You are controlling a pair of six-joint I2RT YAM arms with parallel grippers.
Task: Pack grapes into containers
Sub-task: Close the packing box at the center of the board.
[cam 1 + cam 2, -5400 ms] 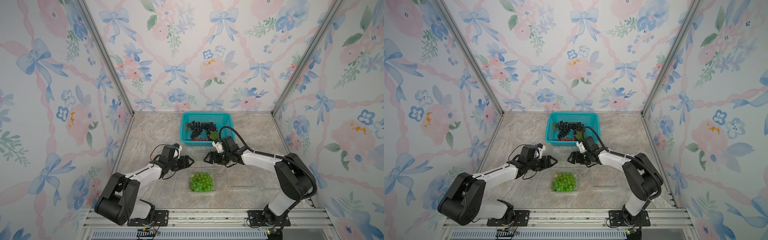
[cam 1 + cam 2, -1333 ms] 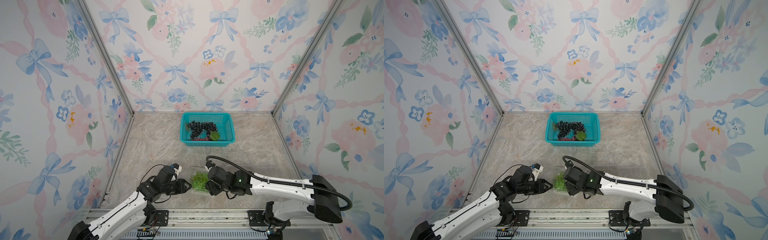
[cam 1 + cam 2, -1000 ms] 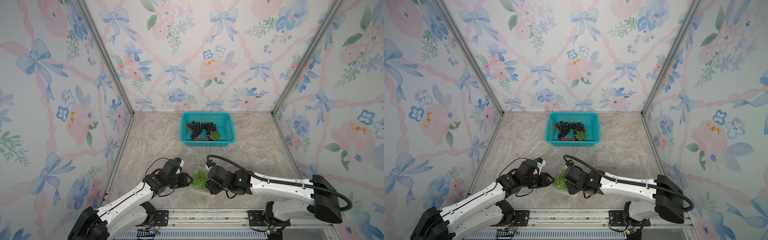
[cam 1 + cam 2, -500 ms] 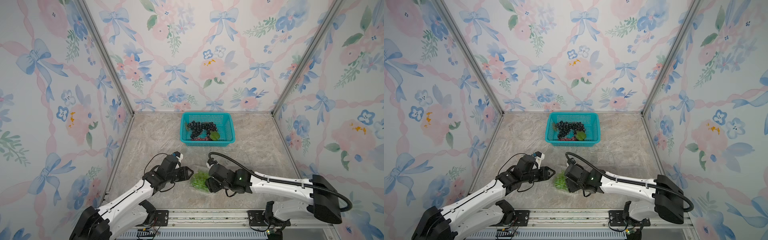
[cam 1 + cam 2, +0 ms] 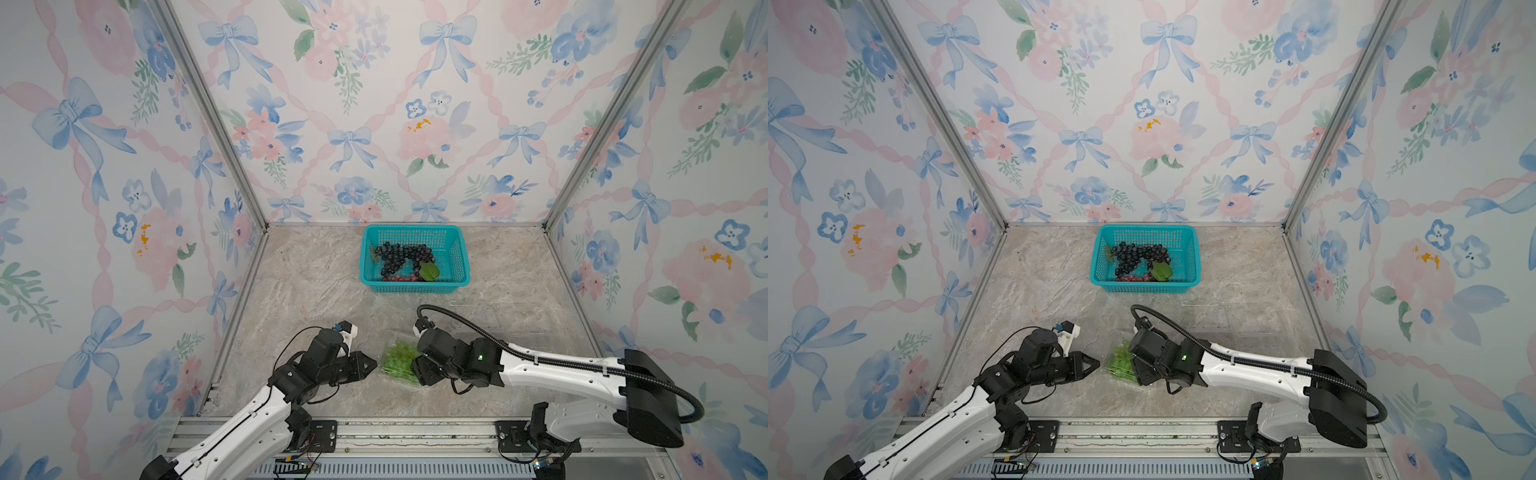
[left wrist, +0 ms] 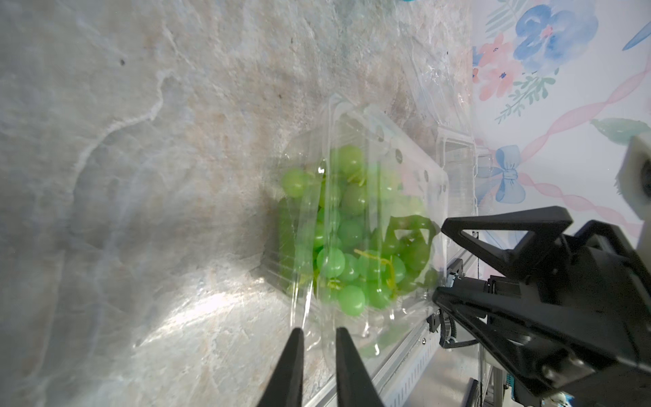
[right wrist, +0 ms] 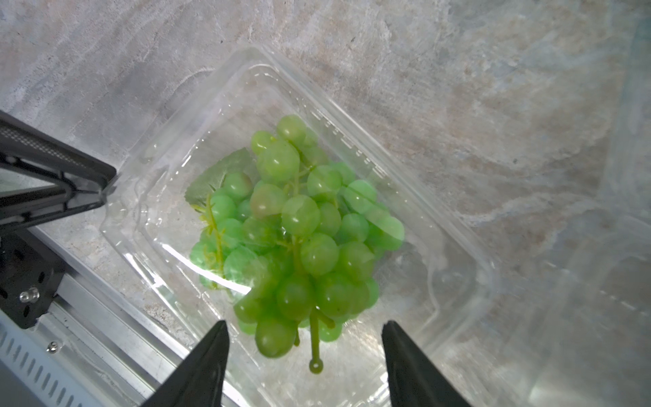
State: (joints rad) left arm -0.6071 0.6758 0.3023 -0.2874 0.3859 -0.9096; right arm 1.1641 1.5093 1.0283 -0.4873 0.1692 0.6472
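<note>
A clear container (image 5: 388, 368) (image 5: 1116, 372) sits near the table's front edge with a bunch of green grapes (image 7: 299, 225) (image 6: 348, 232) inside and its lid over them. My left gripper (image 5: 374, 365) (image 6: 318, 329) comes in from the left, its jaws nearly together just short of the container's left edge. My right gripper (image 7: 304, 326) (image 6: 438, 260) stands open over the lid, fingertips on either side of the bunch's stem end. Dark and red grapes (image 5: 401, 257) lie in the teal basket (image 5: 415, 227).
The teal basket stands at the back centre. More empty clear containers (image 5: 498, 328) (image 6: 454, 151) lie to the right of the packed one and are hard to see. The metal front rail (image 5: 415, 428) runs close behind both arms.
My left gripper has come forward to the container's left edge and its jaws have narrowed from wide to nearly together. The right gripper has come forward from behind the container to over it.
</note>
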